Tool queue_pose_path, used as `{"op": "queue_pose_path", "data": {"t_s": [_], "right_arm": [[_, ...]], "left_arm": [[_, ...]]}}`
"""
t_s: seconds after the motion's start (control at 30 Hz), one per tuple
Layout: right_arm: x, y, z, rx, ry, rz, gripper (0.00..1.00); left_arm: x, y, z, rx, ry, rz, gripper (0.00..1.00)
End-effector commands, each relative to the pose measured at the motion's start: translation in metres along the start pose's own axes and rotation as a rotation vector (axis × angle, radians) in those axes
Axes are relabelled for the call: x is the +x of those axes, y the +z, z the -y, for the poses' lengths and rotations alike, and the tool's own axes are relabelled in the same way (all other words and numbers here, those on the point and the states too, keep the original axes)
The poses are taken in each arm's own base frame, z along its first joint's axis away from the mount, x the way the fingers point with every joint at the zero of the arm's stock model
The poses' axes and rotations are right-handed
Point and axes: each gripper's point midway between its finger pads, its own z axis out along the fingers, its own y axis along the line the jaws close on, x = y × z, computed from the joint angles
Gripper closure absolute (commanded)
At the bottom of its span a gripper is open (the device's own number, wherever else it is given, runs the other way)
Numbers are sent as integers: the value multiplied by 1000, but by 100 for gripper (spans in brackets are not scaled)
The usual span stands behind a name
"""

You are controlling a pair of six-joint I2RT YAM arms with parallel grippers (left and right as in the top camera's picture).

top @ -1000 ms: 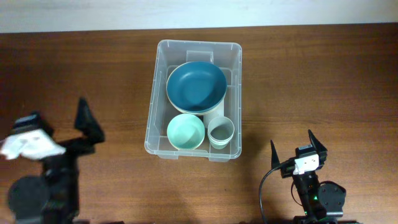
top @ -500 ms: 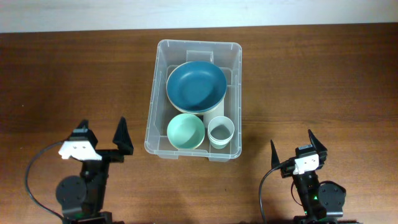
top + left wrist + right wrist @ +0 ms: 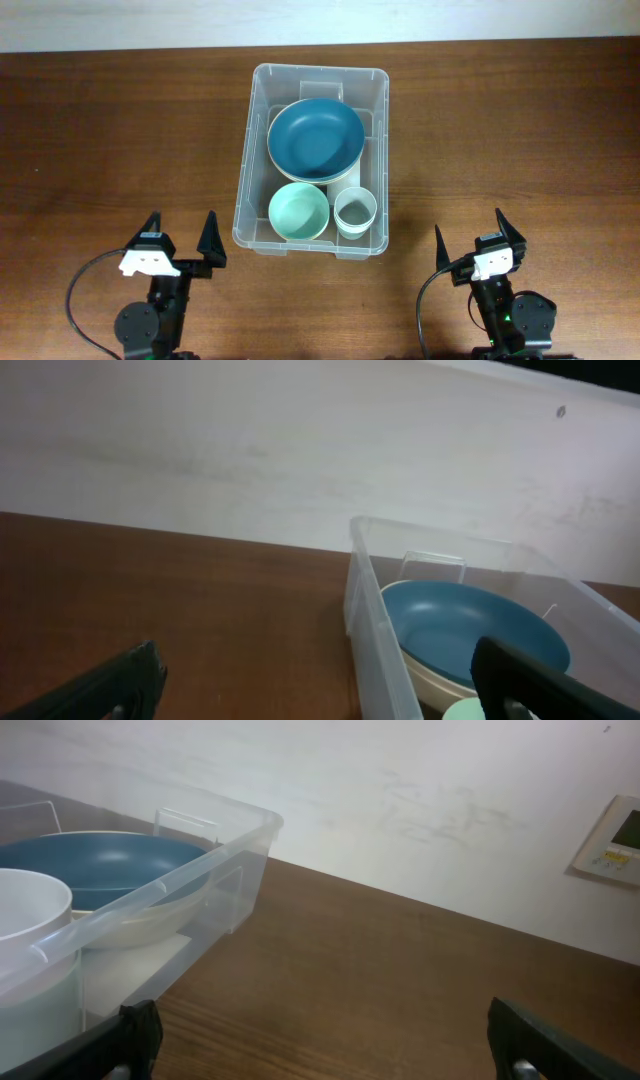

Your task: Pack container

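Observation:
The clear plastic container stands at the table's middle back. It holds a dark blue bowl stacked on a cream bowl, a mint green bowl and a pale cup. My left gripper is open and empty near the front left, short of the container's near left corner. My right gripper is open and empty at the front right. The container and blue bowl show in the left wrist view; the container, blue bowl and cup show in the right wrist view.
The brown wooden table runs to a pale wall at the back. A wall panel shows at the right of the right wrist view.
My left arm has swung right and back towards the front edge, settling with its fingers pointing at the back wall, left of the container. The right arm has not moved.

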Motion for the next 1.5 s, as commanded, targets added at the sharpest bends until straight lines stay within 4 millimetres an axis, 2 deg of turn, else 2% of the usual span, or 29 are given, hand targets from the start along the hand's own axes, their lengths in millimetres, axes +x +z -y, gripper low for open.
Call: {"op": "queue_pose_path", "data": {"t_s": [0.0, 0.23, 0.43, 0.6, 0.77, 1.47], "right_arm": [[1, 0, -3, -15, 9, 3, 1], [1, 0, -3, -15, 9, 3, 1], [1, 0, -3, -15, 9, 3, 1], [1, 0, -3, -15, 9, 3, 1], [1, 0, -3, -15, 9, 3, 1], [1, 0, -3, -15, 9, 3, 1]], "left_arm": [[15, -1, 1, 17, 4, -21, 0], [36, -3, -2, 5, -16, -101, 0], [52, -12, -4, -14, -30, -157, 0], [34, -16, -1, -4, 44, -77, 0], [35, -15, 0, -4, 96, -80, 0], [35, -15, -1, -26, 98, -81, 0]]}}
